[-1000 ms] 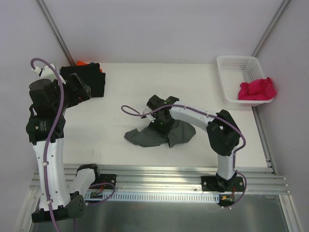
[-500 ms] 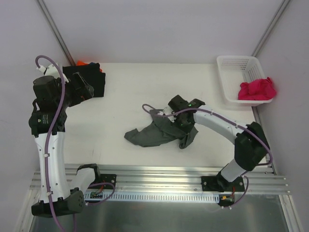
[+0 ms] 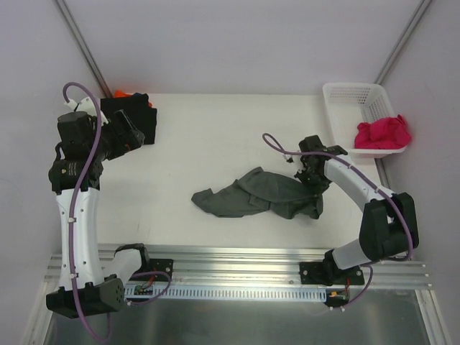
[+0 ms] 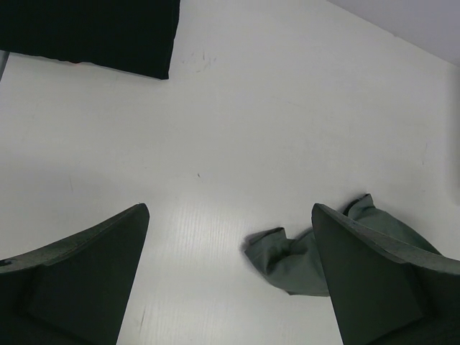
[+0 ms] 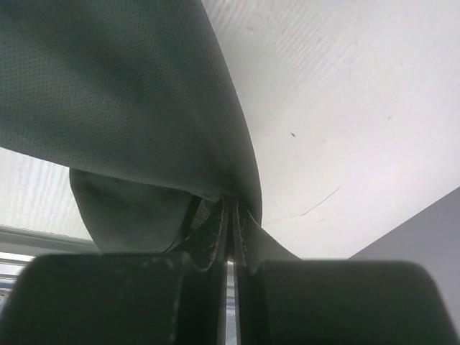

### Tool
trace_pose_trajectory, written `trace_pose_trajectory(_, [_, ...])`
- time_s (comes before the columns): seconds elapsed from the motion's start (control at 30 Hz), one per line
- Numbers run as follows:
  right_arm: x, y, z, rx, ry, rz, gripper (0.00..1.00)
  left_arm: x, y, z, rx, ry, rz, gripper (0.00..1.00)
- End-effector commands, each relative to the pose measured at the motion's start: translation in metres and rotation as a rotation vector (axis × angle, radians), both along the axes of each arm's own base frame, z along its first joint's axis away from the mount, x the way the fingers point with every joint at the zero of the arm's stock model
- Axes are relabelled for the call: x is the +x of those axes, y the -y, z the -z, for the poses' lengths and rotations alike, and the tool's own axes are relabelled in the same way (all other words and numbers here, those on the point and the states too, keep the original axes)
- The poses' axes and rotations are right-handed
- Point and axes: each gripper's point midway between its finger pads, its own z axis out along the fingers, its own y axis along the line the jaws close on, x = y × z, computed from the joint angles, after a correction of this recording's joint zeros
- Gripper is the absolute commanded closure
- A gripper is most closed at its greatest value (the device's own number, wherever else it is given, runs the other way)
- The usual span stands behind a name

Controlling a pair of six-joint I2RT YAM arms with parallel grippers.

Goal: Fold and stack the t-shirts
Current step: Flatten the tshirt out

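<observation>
My right pincer [image 3: 313, 176] has swung rightward since 1.0 s ago, clamped on 1 edge of the dark grey shirt [image 3: 259, 195], which trails crumpled across the counter [image 3: 215, 129]. My left pincer [image 4: 228, 215] hangs apart, empty. Step: spreading; next, I judge, pulling it flat.

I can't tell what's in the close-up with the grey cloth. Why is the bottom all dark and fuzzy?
Right wrist view: the right gripper sits too near the lens, so it blurs; the dark grey t-shirt shows its weave sharply. Top external view: even light, soft shadows.
</observation>
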Motion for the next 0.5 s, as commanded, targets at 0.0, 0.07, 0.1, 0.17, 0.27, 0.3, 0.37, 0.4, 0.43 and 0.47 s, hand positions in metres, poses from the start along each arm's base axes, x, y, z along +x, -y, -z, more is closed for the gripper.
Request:
trace_pose_trajectory(0.0, [0.002,0.010,-0.005,-0.014,0.036,0.007,0.99,0.002,0.001,-0.013,-0.006,0.039,0.005,0.02])
trace_pose_trajectory(0.07, [0.009,0.010,-0.011,-0.021,0.060,0.010,0.75,0.001,0.001,-0.010,-0.002,0.035,0.007,0.02])
trace_pose_trajectory(0.1, [0.013,0.007,-0.016,-0.008,0.074,0.018,0.54,0.000,0.001,-0.010,-0.002,0.035,0.006,0.02])
trace_pose_trajectory(0.17, [0.030,-0.008,-0.035,0.048,0.132,0.051,0.26,0.000,0.002,-0.009,-0.002,0.034,0.013,0.02])
trace_pose_trajectory(0.27, [0.048,-0.043,-0.055,0.097,0.193,-0.006,0.28,-0.001,0.003,-0.003,-0.008,0.021,0.016,0.01])
trace_pose_trajectory(0.3, [0.059,-0.055,-0.070,0.118,0.238,-0.034,0.30,-0.001,0.003,0.002,-0.011,0.007,0.016,0.01])
trace_pose_trajectory(0.37, [0.066,-0.084,-0.070,0.122,0.243,-0.125,0.34,-0.002,0.002,0.007,-0.009,-0.002,0.011,0.01])
trace_pose_trajectory(0.4, [0.071,-0.097,-0.075,0.138,0.253,-0.157,0.36,-0.002,0.002,0.010,-0.011,-0.010,0.009,0.01])
trace_pose_trajectory(0.43, [0.072,-0.109,-0.074,0.150,0.248,-0.189,0.38,-0.002,0.001,0.010,-0.012,-0.009,0.003,0.01])
trace_pose_trajectory(0.47, [0.068,-0.127,-0.073,0.162,0.240,-0.246,0.42,-0.003,0.002,0.009,-0.012,-0.006,0.006,0.01])
